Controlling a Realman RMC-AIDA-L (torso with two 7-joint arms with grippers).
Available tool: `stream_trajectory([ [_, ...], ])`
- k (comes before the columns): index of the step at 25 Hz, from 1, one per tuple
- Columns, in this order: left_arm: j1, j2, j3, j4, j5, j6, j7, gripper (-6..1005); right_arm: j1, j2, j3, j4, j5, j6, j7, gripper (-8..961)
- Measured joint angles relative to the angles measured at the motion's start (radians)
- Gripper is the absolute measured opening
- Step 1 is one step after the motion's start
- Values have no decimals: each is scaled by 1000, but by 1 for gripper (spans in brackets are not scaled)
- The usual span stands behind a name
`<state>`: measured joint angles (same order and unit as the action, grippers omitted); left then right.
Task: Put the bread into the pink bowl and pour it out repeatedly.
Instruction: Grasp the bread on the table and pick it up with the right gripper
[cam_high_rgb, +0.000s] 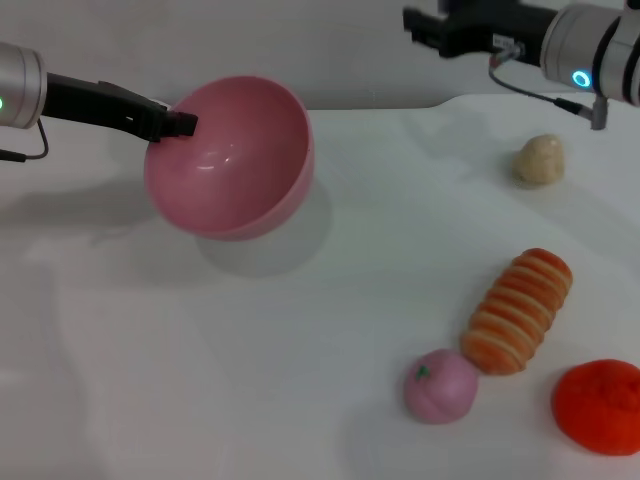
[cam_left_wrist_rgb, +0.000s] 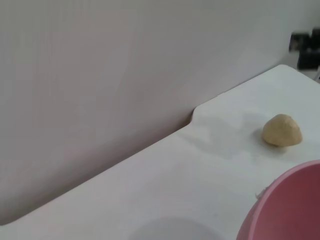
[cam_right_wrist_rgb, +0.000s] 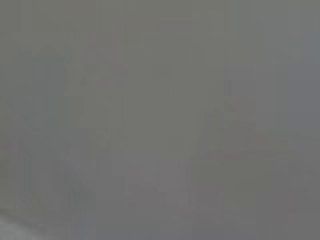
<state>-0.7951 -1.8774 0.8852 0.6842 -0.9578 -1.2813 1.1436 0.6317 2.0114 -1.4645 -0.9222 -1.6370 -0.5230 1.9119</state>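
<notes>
Beige lump (cam_high_rgb: 540, 159) sitting far back on the white table (cam_high_rgb: 300, 380) — pink peach ball (cam_high_rgb: 440, 386) and orange fruit (cam_high_rgb: 600, 406) lying up front, well apart.

Pink bowl (cam_high_rgb: 240, 165): glossy smooth plastic; bread (cam_high_rgb: 520, 310) ridged, matt; table (cam_high_rgb: 200, 380) smooth matt.

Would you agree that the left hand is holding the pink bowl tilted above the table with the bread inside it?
Not quite: the head view shows the pink bowl empty. The bread lies on the table, off to the right between the pink peach and the orange fruit. The left hand does hold the bowl tilted by its rim.
</notes>
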Motion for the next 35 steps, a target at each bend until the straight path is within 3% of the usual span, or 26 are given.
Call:
stream_trajectory([
  [6, 3, 1, 3, 0, 3, 11, 6, 38, 56, -17, 165, -93, -407, -354, 319, 501],
  [11, 4, 0, 2, -1, 17, 15, 6, 38, 144, -28, 306, -218, -711, -758, 465, 501],
  [17, 9, 0, 3, 0, 17, 15, 5, 38, 254, -30, 331, -253, -941, -1084, 519, 501],
  [25, 8, -6, 6, -4, 41, 25, 2, 38, 281, -9, 314, -300, -982, -1254, 551, 501],
  [27, 8, -9, 5, -2, 41, 25, 4, 38, 264, 5, 284, -309, -988, -1258, 537, 501],
  [31, 9, -12, 3, 0, 41, 41, 7, 38, 198, 55, 195, -344, -1031, -1230, 492, 501],
  [35, 9, -14, 7, -3, 41, 59, 7, 38, 171, 65, 118, -326, -1045, -1197, 504, 501],
])
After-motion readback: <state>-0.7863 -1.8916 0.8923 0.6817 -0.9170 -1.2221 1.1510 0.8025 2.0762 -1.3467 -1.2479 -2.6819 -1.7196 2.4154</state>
